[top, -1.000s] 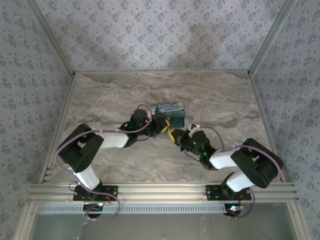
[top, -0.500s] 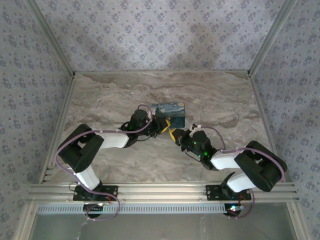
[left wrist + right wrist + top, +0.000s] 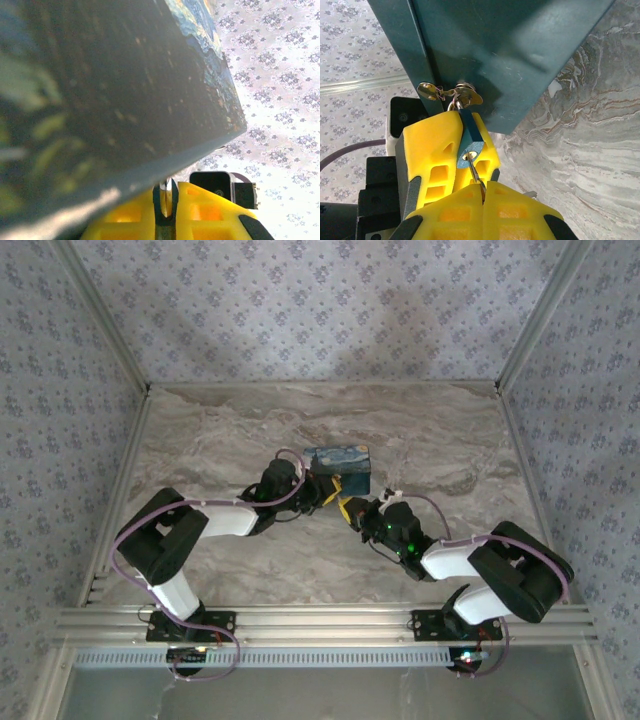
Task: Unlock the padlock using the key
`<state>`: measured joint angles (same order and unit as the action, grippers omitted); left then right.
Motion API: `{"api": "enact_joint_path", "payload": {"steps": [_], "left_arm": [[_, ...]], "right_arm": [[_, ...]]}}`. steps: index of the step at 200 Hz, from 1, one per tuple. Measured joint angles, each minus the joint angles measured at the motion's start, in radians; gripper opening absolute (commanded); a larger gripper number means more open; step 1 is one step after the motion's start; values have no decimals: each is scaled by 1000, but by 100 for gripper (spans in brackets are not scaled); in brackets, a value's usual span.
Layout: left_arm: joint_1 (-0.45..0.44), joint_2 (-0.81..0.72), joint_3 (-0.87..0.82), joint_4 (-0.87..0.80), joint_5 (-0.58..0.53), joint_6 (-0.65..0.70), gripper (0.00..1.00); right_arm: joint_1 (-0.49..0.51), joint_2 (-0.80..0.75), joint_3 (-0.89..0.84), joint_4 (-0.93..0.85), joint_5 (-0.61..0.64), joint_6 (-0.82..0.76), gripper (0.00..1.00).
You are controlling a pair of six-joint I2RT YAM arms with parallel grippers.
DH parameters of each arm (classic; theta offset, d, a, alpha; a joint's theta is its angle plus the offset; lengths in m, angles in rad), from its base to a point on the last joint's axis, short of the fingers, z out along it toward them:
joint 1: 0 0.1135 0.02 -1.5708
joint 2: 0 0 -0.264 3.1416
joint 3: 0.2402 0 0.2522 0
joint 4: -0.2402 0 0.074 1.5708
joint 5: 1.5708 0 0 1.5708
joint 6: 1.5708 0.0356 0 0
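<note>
The small blue metal padlock [image 3: 468, 141] hangs locked on the dark-blue tin's [image 3: 485, 45] brass clasp [image 3: 455, 95], pinched by the left end effector [image 3: 166, 195]. The right end effector [image 3: 484, 186] clamps the thin silver key [image 3: 475, 174], which is inserted; turning it seems to remain.

We can't see the key [image 3: 476, 176] head, buried in the right hand [image 3: 482, 189] at 6 o'clock of the padlock [image 3: 468, 139]. Left-wrist tin [image 3: 110, 90] is blurred and cropped.
</note>
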<state>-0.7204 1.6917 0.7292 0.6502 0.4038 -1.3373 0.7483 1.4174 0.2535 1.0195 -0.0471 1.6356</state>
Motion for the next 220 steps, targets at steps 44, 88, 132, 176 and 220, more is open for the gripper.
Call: {"api": "enact_joint_path", "payload": {"steps": [44, 88, 132, 176, 220], "left_arm": [[-5, 1, 0, 4, 0, 0, 8], [-5, 1, 0, 7, 0, 0, 8], [-5, 1, 0, 20, 0, -1, 8], [-6, 1, 0, 35, 0, -8, 6], [-9, 4, 0, 43, 0, -9, 6]], "right_arm": [[12, 2, 2, 6, 26, 18, 0], [14, 3, 2, 10, 34, 36, 0], [14, 4, 2, 24, 43, 59, 0], [11, 4, 2, 35, 49, 79, 0], [3, 4, -10, 54, 48, 85, 0]]}}
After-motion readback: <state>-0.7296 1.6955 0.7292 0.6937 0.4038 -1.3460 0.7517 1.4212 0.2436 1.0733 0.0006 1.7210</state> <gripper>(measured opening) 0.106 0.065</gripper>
